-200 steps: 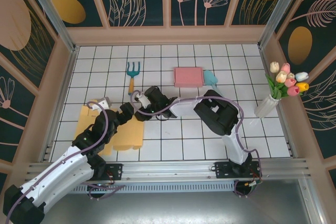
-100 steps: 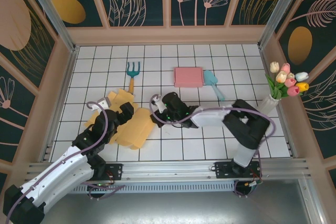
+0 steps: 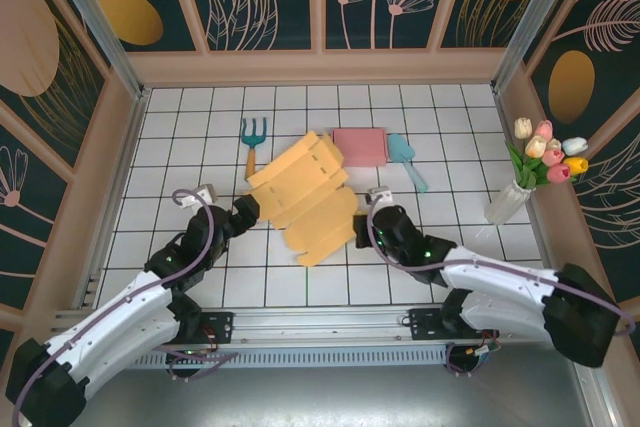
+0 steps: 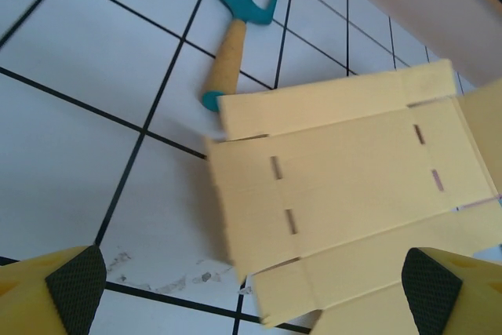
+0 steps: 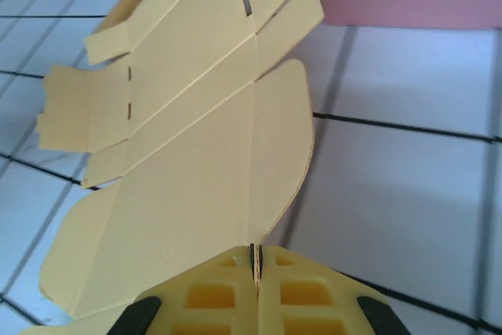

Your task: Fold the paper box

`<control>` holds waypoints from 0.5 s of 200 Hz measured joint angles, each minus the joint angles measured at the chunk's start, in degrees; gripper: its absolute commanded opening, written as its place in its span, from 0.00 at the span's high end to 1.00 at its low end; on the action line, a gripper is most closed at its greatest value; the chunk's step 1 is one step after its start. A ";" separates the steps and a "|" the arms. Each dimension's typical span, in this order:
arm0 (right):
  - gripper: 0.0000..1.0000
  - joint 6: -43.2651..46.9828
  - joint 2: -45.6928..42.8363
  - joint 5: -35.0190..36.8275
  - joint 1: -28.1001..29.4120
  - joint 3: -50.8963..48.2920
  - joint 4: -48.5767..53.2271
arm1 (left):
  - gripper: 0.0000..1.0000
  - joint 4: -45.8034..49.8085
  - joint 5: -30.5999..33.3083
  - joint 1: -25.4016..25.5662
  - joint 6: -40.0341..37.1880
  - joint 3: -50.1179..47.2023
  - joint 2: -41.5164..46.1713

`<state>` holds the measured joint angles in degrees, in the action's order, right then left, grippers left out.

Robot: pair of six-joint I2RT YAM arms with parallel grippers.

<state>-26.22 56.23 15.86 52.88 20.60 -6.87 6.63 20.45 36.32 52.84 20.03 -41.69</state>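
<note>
Looking down from above, I see the paper box (image 3: 305,202) lying at the middle of the table (image 3: 180,117). The hand rake (image 3: 252,137) sits at its 10 o'clock, with the handle end just beside a box flap. At 1 o'clock lies the slab (image 3: 362,147), and the scoop (image 3: 407,161) is just beside its right side. The vase (image 3: 508,202) stands at 3 o'clock, well apart. My left gripper (image 3: 243,213) is at the box's 9 o'clock. My right gripper (image 5: 252,260) is at 4 o'clock, on the box's edge.
</note>
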 measured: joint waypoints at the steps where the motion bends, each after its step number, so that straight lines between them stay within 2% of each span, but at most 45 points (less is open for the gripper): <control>1: 0.87 -0.22 -0.35 0.20 -0.07 -0.31 0.11 | 0.01 -0.22 -0.15 0.00 0.02 -0.02 -0.33; 19: 0.70 -1.92 -2.97 1.84 -0.61 -3.21 1.66 | 0.02 -2.49 -1.44 0.00 0.09 -0.22 -4.13; 39: 0.60 -2.93 -3.04 3.37 -0.66 -3.63 3.78 | 0.02 -4.76 -2.80 0.00 0.20 -0.22 -8.48; 100: 0.58 -2.03 -3.04 5.16 -0.66 2.80 7.80 | 0.02 -12.85 -5.66 0.00 -1.22 -0.20 -20.24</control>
<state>-28.25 53.19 21.02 52.23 23.40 0.93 -6.22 14.79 36.32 51.62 19.84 -61.93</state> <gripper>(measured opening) 0.418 0.982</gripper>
